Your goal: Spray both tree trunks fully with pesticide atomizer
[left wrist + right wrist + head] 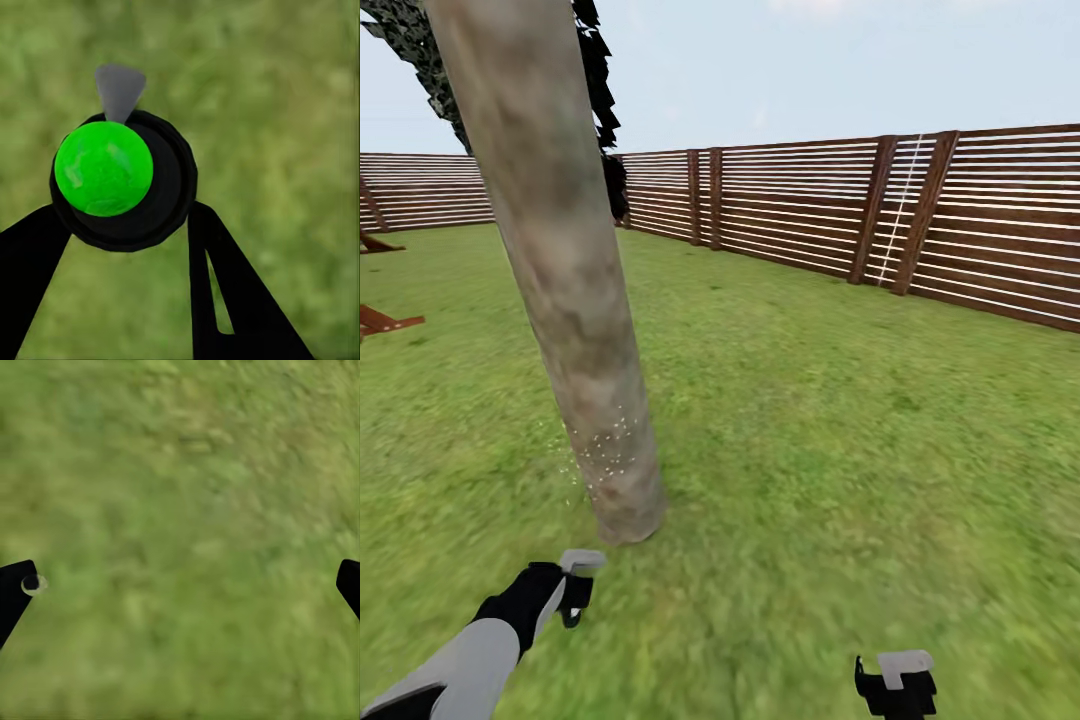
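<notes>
Beside tree trunk: left gripper clamped on pesticide atomizer, just short of trunk base, white specks ahead and above; right gripper spread empty, farther off over lawn.

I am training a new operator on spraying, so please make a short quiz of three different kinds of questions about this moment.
1. True or false: white specks of pesticide already show on the tree trunk.
2. Multiple choice: the pesticide atomizer is held by A) the left gripper, B) the right gripper, C) nothing, it lies on the lawn.
3. Short answer: which part of the trunk carries the specks?

Key
1. True.
2. A: in the left wrist view its jaws close around the bottle, while the right jaws are spread wide over the lawn.
3. Only a low patch near the base; the trunk above looks bare.
</notes>
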You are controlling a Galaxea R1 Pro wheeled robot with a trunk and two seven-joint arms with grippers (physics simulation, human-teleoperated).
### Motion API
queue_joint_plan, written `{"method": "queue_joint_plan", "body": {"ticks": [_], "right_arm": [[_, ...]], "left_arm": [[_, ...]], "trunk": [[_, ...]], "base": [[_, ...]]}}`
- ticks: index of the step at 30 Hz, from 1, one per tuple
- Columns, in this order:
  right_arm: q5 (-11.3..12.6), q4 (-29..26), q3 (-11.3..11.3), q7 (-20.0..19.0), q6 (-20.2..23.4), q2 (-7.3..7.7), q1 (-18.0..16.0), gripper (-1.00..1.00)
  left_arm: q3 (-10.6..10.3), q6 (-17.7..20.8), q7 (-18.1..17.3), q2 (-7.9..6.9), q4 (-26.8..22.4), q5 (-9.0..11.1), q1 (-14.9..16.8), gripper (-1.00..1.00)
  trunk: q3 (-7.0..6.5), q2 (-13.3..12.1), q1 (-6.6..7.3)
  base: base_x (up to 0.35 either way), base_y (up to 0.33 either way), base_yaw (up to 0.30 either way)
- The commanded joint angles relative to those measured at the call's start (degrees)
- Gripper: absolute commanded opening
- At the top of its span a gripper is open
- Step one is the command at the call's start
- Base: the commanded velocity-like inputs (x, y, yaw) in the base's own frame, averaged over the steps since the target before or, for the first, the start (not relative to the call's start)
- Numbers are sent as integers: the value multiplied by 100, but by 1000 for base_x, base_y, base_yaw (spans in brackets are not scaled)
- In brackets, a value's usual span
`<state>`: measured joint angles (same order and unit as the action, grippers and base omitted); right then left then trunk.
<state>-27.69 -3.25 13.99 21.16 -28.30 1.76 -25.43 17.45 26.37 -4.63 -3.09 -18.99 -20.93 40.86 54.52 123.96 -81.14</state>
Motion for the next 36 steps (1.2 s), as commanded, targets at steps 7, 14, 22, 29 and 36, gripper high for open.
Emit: {"method": "queue_joint_plan", "body": {"ticks": [7, 14, 22, 29, 36], "right_arm": [[-61, 8, 34, 20, -17, -2, 3, 100], [-61, 8, 33, 20, -17, -9, 3, 100], [-61, 8, 33, 20, -17, -13, 3, 100], [-61, 8, 33, 20, -17, -16, 3, 100], [-61, 8, 33, 20, -17, -18, 3, 100]], "left_arm": [[39, -87, -47, -9, -100, -87, 1, -100], [469, -230, 513, -3, -89, -74, 1, -100], [549, -234, 530, 27, -87, -54, 1, -100], [549, -246, 507, 27, -88, 167, 1, -100], [549, -246, 511, 27, -87, 168, 1, -100]], "trunk": [[4, 2, 1], [4, 2, 1], [4, 2, 1], [4, 2, 1], [4, 2, 1]], "base": [[59, -228, 0], [104, -269, 45], [33, -273, 245], [133, -262, 12], [199, -221, 10]]}}
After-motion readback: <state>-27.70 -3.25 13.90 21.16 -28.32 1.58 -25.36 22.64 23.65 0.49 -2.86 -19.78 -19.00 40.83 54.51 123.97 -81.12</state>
